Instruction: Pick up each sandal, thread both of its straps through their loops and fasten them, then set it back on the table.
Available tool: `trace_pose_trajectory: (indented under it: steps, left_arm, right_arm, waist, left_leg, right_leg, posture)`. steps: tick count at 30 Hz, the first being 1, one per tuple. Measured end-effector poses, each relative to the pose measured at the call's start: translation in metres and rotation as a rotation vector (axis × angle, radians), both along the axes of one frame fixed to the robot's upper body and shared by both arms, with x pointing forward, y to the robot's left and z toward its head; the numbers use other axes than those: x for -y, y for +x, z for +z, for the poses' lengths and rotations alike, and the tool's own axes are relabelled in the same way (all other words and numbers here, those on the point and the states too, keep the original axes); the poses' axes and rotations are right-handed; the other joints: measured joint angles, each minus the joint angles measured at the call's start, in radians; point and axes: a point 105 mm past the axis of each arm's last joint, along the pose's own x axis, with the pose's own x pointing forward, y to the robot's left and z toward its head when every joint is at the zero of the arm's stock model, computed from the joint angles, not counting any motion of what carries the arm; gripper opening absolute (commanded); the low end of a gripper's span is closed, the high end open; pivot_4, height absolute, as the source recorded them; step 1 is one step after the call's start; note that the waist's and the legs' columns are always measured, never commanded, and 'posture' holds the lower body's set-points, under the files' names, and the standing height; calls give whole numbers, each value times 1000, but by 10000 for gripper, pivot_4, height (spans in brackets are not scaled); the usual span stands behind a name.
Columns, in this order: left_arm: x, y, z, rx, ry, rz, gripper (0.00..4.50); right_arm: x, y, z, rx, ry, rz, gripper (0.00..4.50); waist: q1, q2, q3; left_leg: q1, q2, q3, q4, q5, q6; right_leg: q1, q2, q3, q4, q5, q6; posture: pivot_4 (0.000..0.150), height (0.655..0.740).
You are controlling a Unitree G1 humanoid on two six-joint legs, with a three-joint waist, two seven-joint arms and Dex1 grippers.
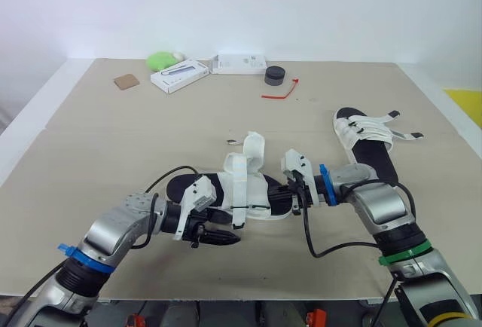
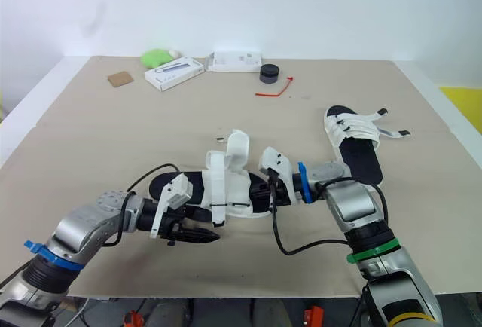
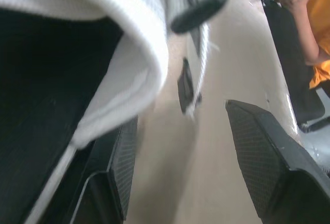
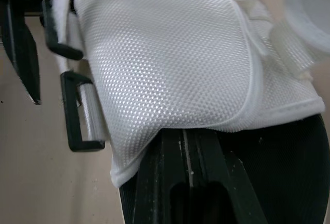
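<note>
Right hand (image 1: 291,195) pinches the near sandal (image 1: 252,185) at one end; left hand (image 1: 230,238) spread beside its sole.

We see a tan table (image 1: 113,139). The near sandal (image 1: 256,184) has a black sole, white straps of dotted mesh and black loops (image 4: 77,110). The far sandal (image 1: 373,154), at right, is black with white straps. At the far left lie a green lump (image 1: 160,59), a brown card (image 1: 126,81) and a white box (image 1: 179,75). A red tie (image 1: 280,92) lies by a black puck (image 1: 276,76). The left gripper (image 1: 228,238) has black fingers with cross-hatched pads (image 3: 258,152).
</note>
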Motion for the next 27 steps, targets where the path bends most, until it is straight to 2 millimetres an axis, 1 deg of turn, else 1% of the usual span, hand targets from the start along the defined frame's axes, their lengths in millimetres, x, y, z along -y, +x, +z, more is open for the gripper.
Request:
trace_pose_trajectory:
  steps: [3,6,8,9,13,14,17,20,23,24,25,26,27]
  left_arm:
    - [1,2,0,-6,-4,4,27864]
    - [7,5,2,-40,-10,12,27864]
    - [7,5,2,-56,-9,16,24138]
    - [7,5,3,-68,-11,21,21083]
    - [6,1,9,-113,-37,12,1632]
    - [6,0,11,-117,-40,6,699]
    - [4,-3,12,-155,-40,1,699]
    - [1,-11,17,-202,-56,-36,699]
    - [-2,-19,30,-270,-74,-89,699]
    - [-6,-23,37,-312,-80,-117,699]
    - [-12,-31,48,-369,-82,-170,699]
    - [-15,-33,54,-375,-86,-185,699]
    - [-20,-39,66,-414,-95,-227,699]
  right_arm:
    - [0,0,0,0,0,-1,0]
    - [0,1,0,1,-1,-3,0]
    - [0,1,0,1,-1,-3,0]
    - [0,1,0,1,-1,-3,0]
    - [0,0,0,-1,-2,0,0]
    - [0,0,0,-1,-2,0,0]
    - [-1,0,0,-1,-3,1,0]
    - [-2,0,0,0,-3,6,0]
    - [-3,0,1,1,-1,14,0]
    - [-4,0,1,0,1,16,0]
    - [-4,-1,1,0,2,19,0]
    - [-5,-1,1,-1,2,20,0]
    - [-4,-1,1,-3,2,21,0]
  waist:
    - [0,0,0]
    - [0,0,0]
    - [0,0,0]
    - [0,0,0]
    - [-1,0,0]
    - [-1,0,0]
    - [-1,0,0]
    - [-1,0,0]
    - [-2,0,1]
    - [-3,0,1]
    - [-3,0,2]
    - [-3,0,2]
    - [-3,0,2]
  left_leg:
    - [0,0,0,0,0,0]
    - [0,0,0,1,0,0]
    - [0,0,0,1,0,0]
    - [0,0,0,1,0,0]
    - [0,0,0,1,0,0]
    - [0,0,0,1,0,0]
    - [0,0,0,1,0,0]
    - [-1,0,0,0,0,0]
    - [-2,1,0,-1,0,0]
    - [-2,2,0,-1,0,0]
    - [-2,3,0,-2,0,0]
    - [-2,3,0,-2,0,0]
    - [-2,3,0,-2,0,0]
  right_leg:
    - [0,0,0,0,0,0]
    - [1,0,0,0,1,1]
    - [1,0,0,0,1,0]
    - [1,0,0,0,1,0]
    - [1,0,0,0,1,0]
    - [0,0,0,0,1,0]
    - [0,0,0,0,1,0]
    - [-1,0,0,0,0,-1]
    - [-2,2,0,0,0,-1]
    - [-3,2,0,0,0,-2]
    - [-3,4,0,0,-1,-2]
    - [-3,4,0,0,-1,-3]
    - [-3,4,0,0,-1,-3]
  posture:
    - [1500,7400]
    - [1500,7400]
    - [1500,7400]
    - [1500,7400]
    - [1500,7400]
    - [1500,7400]
    - [1500,7400]
    - [1500,7400]
    - [1500,7400]
    - [1500,7400]
    - [1500,7400]
    - [1500,7400]
    - [1500,7400]
